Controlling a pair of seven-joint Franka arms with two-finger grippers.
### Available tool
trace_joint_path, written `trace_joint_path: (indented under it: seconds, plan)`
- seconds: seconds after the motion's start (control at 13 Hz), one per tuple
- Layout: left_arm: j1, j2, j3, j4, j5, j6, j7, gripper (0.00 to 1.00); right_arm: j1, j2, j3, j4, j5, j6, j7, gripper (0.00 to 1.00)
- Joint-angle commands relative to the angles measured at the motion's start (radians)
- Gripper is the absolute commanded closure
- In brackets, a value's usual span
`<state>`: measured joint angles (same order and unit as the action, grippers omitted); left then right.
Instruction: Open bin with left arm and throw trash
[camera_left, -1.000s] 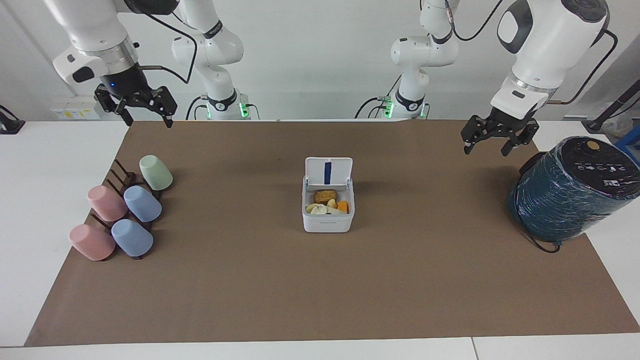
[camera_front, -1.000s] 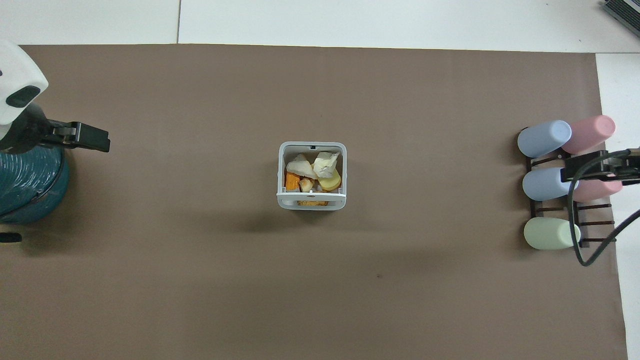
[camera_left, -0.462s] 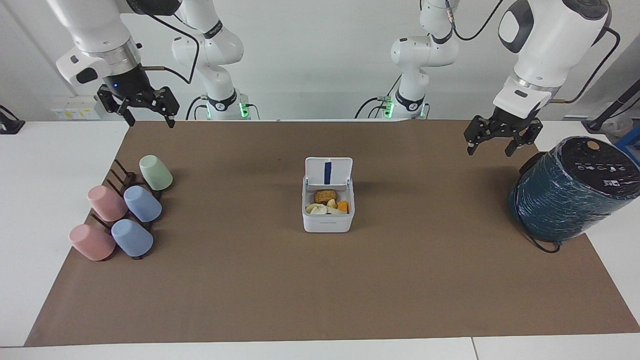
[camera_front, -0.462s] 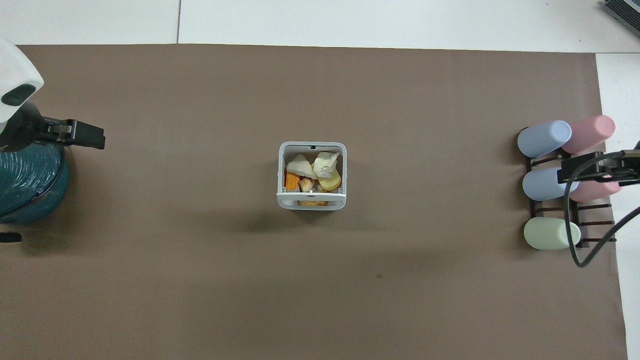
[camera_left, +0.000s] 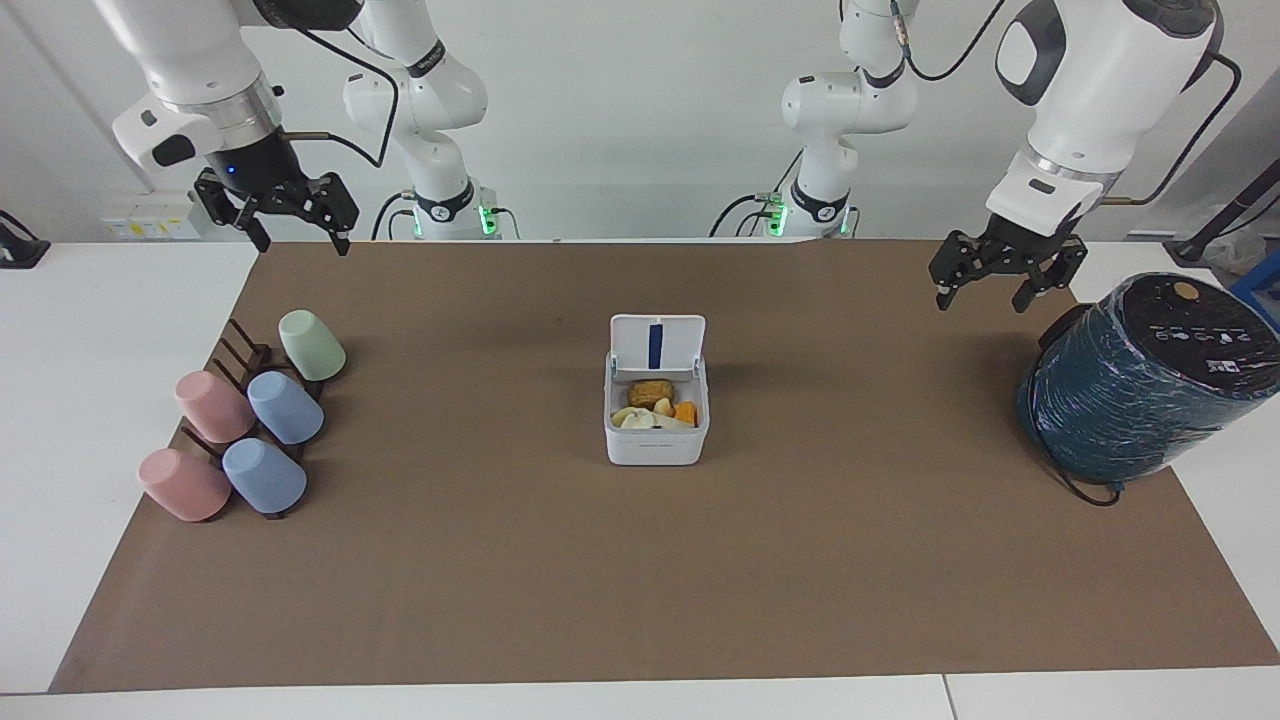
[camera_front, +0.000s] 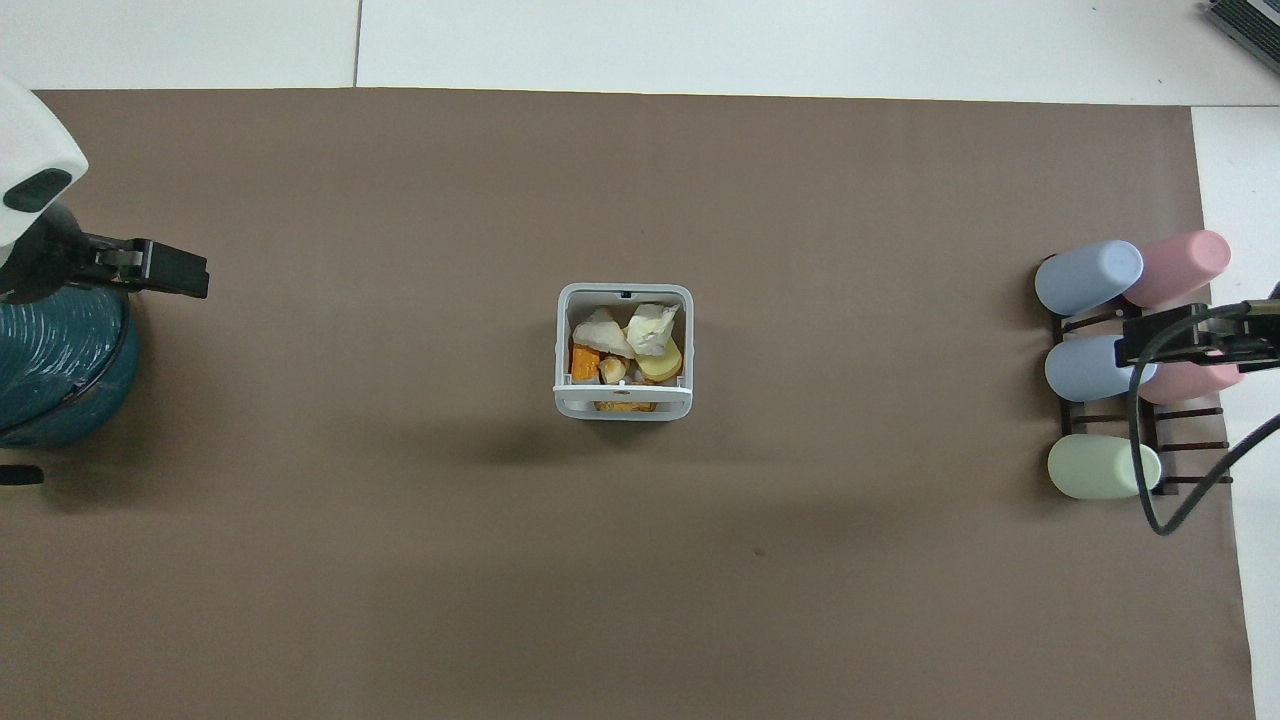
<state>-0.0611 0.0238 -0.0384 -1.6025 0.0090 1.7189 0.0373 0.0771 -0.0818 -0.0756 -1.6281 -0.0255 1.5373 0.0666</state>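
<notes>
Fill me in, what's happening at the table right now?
Nothing is being handled. The bin sits mid-table with its lid up and the trash inside. The left gripper hangs open and empty near the teal cylinder; the right gripper hangs open and empty at the cups' end.

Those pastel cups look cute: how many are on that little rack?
5, lying on the rack toward the right arm's end: green nearest the robots, then blue beside pink, then blue beside pink.
</notes>
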Motion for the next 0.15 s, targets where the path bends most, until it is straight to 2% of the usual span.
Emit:
trace_joint_path:
  seconds: [0.0, 0.08]
  plan:
    - [0.006, -0.016, -0.005, -0.01, 0.016, 0.027, 0.01, 0.0, 0.003, -0.026, 0.0, -0.026, 0.002, -0.003, 0.002, 0.0]
    - [0.006, -0.016, -0.005, -0.01, 0.016, 0.027, 0.009, 0.0, 0.003, -0.026, 0.0, -0.026, 0.002, -0.003, 0.002, 0.0]
